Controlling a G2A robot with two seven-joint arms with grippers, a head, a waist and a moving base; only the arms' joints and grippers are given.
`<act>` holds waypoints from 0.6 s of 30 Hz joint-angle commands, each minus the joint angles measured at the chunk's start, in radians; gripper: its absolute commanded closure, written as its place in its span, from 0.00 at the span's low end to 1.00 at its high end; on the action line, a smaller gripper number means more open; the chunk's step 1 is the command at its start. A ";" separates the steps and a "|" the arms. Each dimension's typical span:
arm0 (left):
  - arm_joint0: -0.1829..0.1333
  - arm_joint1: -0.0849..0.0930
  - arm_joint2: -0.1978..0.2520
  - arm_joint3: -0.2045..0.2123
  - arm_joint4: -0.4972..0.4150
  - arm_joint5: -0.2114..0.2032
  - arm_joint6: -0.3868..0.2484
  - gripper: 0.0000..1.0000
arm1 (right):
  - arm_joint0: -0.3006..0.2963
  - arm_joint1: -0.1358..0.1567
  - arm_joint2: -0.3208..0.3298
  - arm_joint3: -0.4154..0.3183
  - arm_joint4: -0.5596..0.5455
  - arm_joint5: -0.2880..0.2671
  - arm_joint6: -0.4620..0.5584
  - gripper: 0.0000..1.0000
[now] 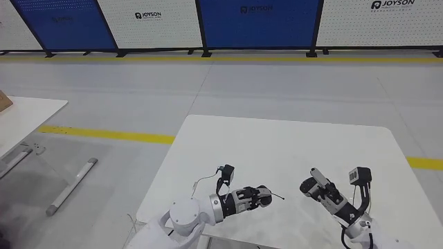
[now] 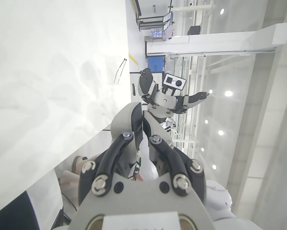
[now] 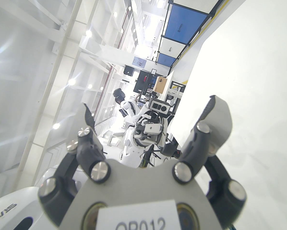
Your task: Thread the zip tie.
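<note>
Threading not started, I reckon: zip tie (image 2: 119, 71) held off the table (image 2: 38, 72), left gripper (image 2: 139, 118) pinched closed on it, right gripper (image 3: 150, 104) wide open, empty.

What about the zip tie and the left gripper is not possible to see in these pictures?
1. Left wrist view: the zip tie is too thin to tell one folded strand from two, or whether threaded.
2. Top view: it is a hairline; which end the left gripper holds is unclear.
3. Left wrist view: its shut fingers hide the part they pinch.

White table (image 1: 291, 145), perforated panels (image 1: 149, 14), yellow floor line (image 1: 104, 134)
</note>
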 commanded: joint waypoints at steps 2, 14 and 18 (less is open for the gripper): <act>0.000 0.000 0.000 0.000 0.000 0.000 0.000 1.00 | 0.003 0.002 0.023 -0.013 -0.055 0.005 -0.021 0.00; 0.000 0.000 0.000 0.000 0.000 0.000 0.000 1.00 | 0.052 0.039 0.164 -0.135 -0.369 0.349 0.152 0.00; 0.000 0.000 0.000 0.000 0.000 0.000 0.000 1.00 | 0.067 0.038 0.160 -0.128 -0.372 0.369 0.150 0.00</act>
